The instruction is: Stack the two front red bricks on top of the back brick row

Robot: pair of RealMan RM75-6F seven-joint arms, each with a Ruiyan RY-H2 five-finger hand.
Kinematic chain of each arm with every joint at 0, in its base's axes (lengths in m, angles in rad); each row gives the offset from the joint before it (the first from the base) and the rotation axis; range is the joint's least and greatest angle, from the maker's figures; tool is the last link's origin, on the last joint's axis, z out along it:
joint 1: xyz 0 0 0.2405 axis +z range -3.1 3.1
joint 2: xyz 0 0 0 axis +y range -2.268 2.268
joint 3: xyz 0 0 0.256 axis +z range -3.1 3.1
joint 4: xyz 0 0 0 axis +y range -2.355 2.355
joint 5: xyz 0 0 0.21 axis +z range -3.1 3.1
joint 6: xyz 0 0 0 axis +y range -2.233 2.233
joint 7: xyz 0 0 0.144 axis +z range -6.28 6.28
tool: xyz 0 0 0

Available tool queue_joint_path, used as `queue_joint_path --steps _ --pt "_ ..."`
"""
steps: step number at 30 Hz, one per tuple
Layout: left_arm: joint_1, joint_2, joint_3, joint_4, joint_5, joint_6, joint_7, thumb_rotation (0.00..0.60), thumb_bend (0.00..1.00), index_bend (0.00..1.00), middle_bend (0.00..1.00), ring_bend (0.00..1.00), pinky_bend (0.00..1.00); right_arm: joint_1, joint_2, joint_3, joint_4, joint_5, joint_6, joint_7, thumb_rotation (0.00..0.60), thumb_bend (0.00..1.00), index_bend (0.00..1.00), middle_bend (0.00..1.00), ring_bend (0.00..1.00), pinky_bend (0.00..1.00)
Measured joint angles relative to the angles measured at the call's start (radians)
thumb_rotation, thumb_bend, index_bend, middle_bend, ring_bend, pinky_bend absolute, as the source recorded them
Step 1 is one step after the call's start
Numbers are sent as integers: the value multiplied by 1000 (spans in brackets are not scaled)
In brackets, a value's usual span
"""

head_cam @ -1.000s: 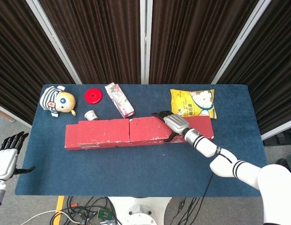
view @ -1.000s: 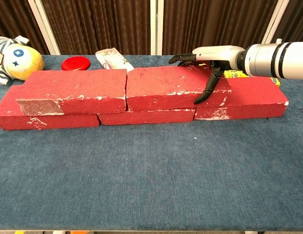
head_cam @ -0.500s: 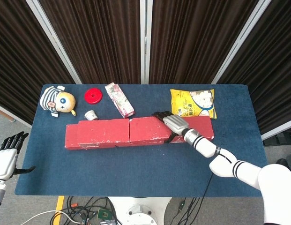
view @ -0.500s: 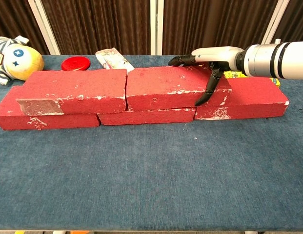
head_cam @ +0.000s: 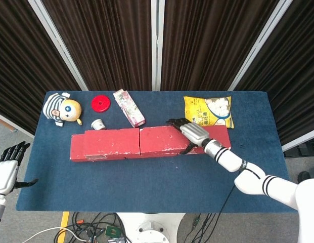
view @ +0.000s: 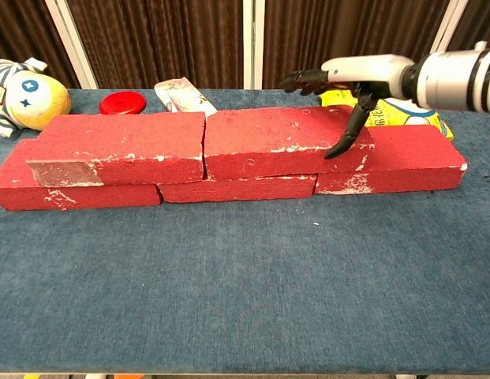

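Looking at the two upper red bricks (view: 205, 144), both sit atop the back brick row (view: 229, 188) already. They seem heavy, stiff and gritty, best gripped across the long sides; the right hand (view: 351, 87) hovers over the right end, fingers (view: 345, 140) spread, holding nothing.

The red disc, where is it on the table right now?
In the head view the red disc lies at the back left of the blue table, between the striped plush toy and the pink carton, behind the bricks.

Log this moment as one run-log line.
task: stack bricks | upper bricks: two set on back row | right hand: open, above right upper brick's end | left hand: open, off table
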Motion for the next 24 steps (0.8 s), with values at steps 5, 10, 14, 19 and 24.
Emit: queue_joint_path --steps 5,10,14,19,24 --pt "1 4 -5 -7 6 12 -10 600 0 0 0 0 0 -34 108 10 -86 12 40 7 600 0 0 0 0 0" --pt "1 3 -5 -9 9 13 -4 600 0 0 0 0 0 -65 142 19 -66 59 51 -17 600 0 0 0 0 0" --pt "-1 2 -4 -10 9 11 3 600 0 0 0 0 0 -74 121 21 4 90 36 -48 600 2 0 0 0 0" --pt "-2 2 -2 -12 8 6 8 600 0 0 0 0 0 -81 51 23 117 128 2 -83 600 55 0 0 0 0" --pt "-3 1 1 -11 3 -2 9 600 0 0 0 0 0 -78 0 23 195 139 -23 -139 600 81 0 0 0 0"
